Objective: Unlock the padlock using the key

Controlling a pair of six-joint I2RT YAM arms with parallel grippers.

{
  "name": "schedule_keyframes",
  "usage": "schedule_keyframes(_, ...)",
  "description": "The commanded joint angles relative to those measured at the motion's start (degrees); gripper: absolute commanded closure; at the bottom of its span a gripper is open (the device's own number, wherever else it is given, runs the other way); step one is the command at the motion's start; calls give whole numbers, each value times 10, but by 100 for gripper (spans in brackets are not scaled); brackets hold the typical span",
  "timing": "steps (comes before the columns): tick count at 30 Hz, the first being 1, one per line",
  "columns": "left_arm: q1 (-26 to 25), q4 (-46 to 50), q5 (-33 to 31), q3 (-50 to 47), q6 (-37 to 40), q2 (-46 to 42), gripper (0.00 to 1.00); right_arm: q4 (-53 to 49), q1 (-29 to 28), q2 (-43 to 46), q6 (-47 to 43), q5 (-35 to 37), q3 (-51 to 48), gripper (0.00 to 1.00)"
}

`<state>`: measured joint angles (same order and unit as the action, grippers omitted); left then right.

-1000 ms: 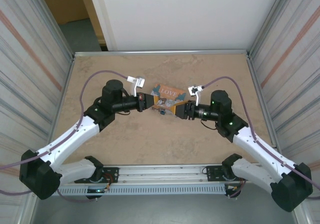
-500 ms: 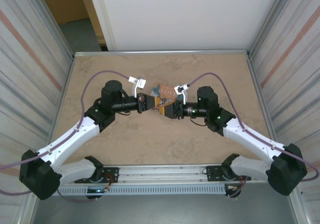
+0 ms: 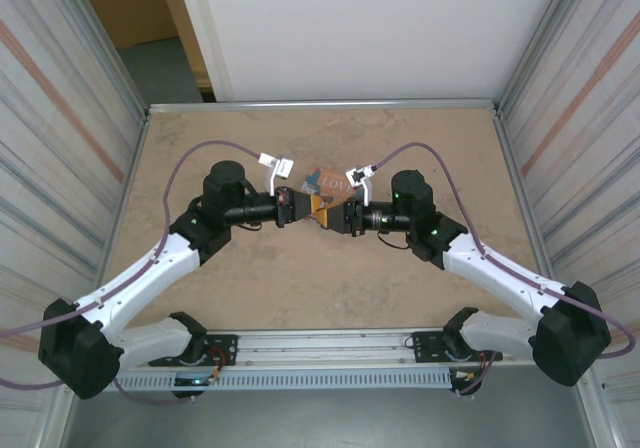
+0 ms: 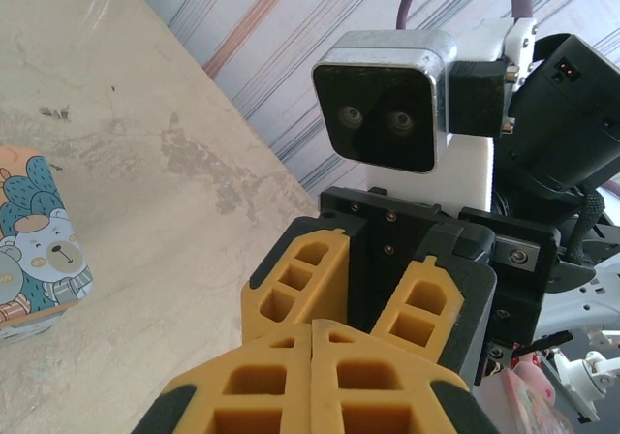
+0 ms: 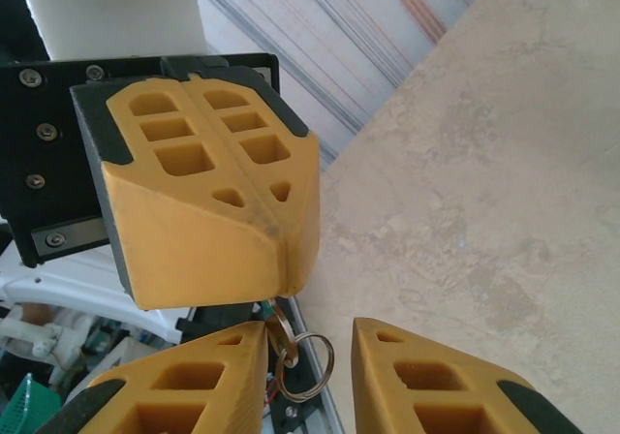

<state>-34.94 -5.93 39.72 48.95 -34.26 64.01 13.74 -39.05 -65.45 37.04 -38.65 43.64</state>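
In the top view my left gripper (image 3: 304, 209) and right gripper (image 3: 329, 214) meet tip to tip above the table, just in front of the box. The left gripper (image 4: 312, 325) is shut. In the right wrist view the silvery key (image 5: 278, 325) sticks out of its closed tip, and a metal ring (image 5: 308, 364) hangs from the key. My right gripper (image 5: 310, 329) is open, one finger on each side of the key and ring, and its left finger (image 5: 208, 381) is right against the key. The padlock is hidden under the grippers.
The colourful "LOVE" box (image 3: 336, 180) lies on the table just behind the two grippers, and the left wrist view has it at the left edge (image 4: 39, 250). Bare tan tabletop (image 3: 300, 288) surrounds them, and striped walls (image 3: 60, 168) close in both sides.
My right arm has moved left until its fingers reach the left gripper's tip, and its jaws have narrowed. The left arm has stayed still and shut.
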Motion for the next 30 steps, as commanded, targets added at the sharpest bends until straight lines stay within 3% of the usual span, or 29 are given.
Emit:
schedule_keyframes(1,-5,-19,25,-3,13,1,100,13,-5,-4,-1,8,21,75)
schedule_keyframes(14,-7,-18,26,-2,16,3,100,-6,-4,5,-8,30,16,95)
schedule_keyframes(30,-7,-13,-2,-7,17,-13,99,-55,-3,27,-28,55,12,100)
